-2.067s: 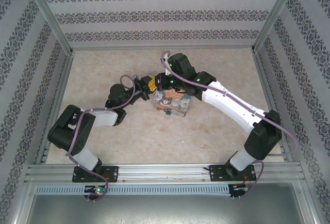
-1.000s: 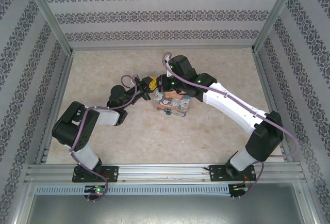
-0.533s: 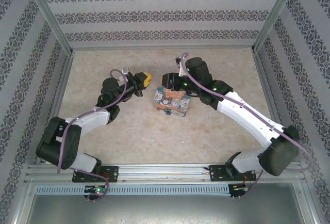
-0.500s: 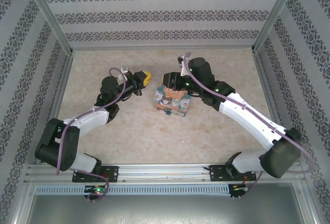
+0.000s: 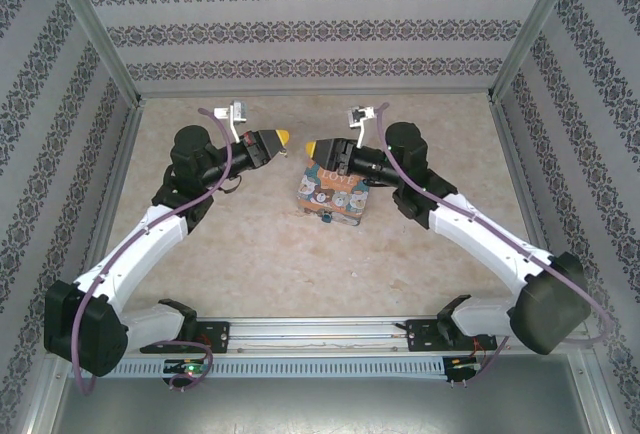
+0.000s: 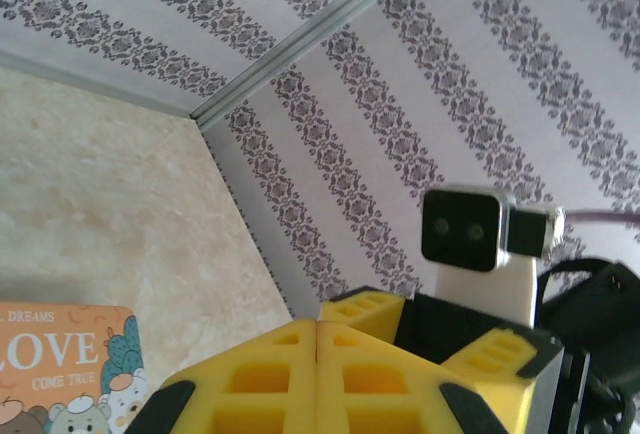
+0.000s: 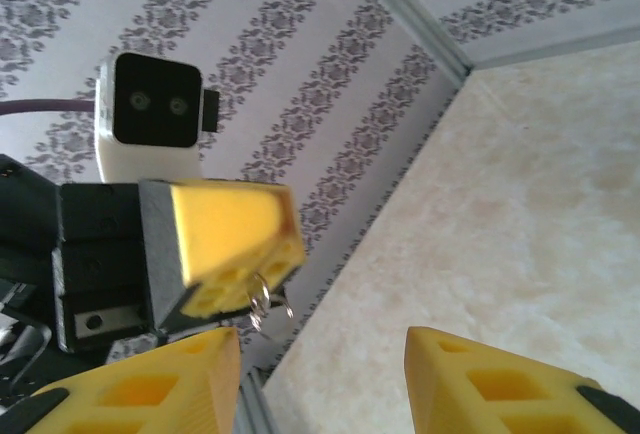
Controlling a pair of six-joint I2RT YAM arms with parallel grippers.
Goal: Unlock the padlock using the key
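Observation:
The tiny blue-teal padlock [image 5: 326, 219] hangs at the near edge of the colourful LOVE tin [image 5: 332, 192]. Both grippers hover above the tin's far side, tips facing each other a small gap apart. My left gripper [image 5: 279, 139] is shut, its yellow pads [image 6: 318, 354] pressed together. In the right wrist view a small silver key ring [image 7: 268, 299] dangles from under the left gripper's tip [image 7: 232, 234]; the key's blade is hidden between the pads. My right gripper [image 7: 320, 379] is open, holding nothing. Its fingers [image 6: 365, 309] also show in the left wrist view.
The tin [image 6: 60, 364] stands mid-table on the beige surface [image 5: 250, 254]. Patterned walls and metal frame rails [image 5: 100, 44] enclose the table on three sides. Open floor lies to the left, right and front of the tin.
Both grippers have risen off the tin and drawn apart, the left swinging up and left while closing. The right arm has risen but still reaches over the tin's far side.

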